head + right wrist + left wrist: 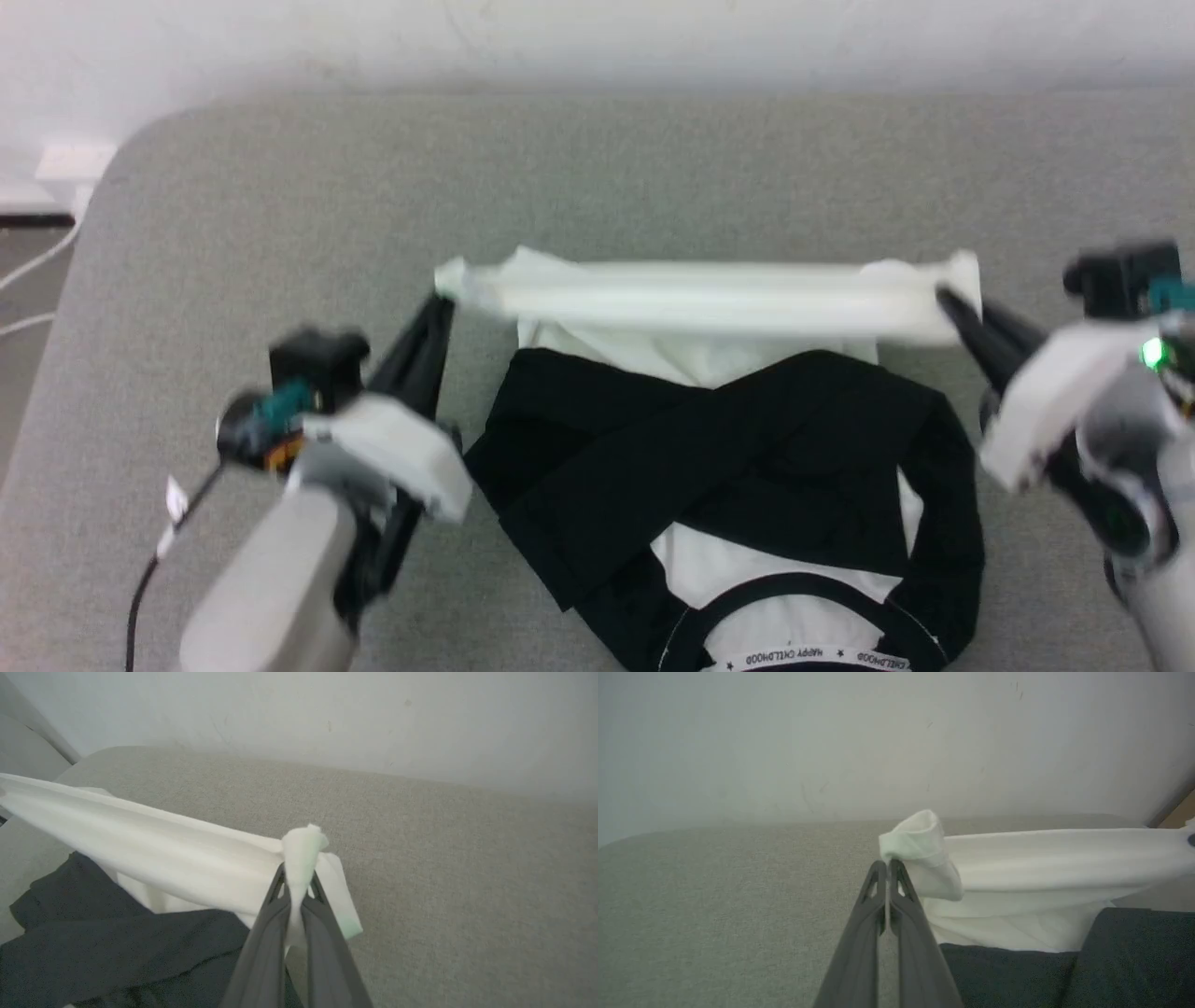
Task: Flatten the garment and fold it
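Note:
The garment (709, 297) lies on the grey table with its white hem lifted and stretched taut into a horizontal band. Its black sleeves (709, 448) are crossed over the white body, and the black-trimmed neckline (794, 597) faces the near edge. My left gripper (441, 303) is shut on the hem's left corner (915, 835). My right gripper (948, 301) is shut on the hem's right corner (301, 847). In the left wrist view my left gripper (888, 864) pinches the bunched white cloth at its tips. In the right wrist view white fabric passes between the tips of my right gripper (294, 877).
The grey fabric table (280, 215) reaches back to a white wall (597, 37). A white power strip and cables (65, 168) sit past the table's left rounded corner. Bare tabletop lies beyond the lifted hem.

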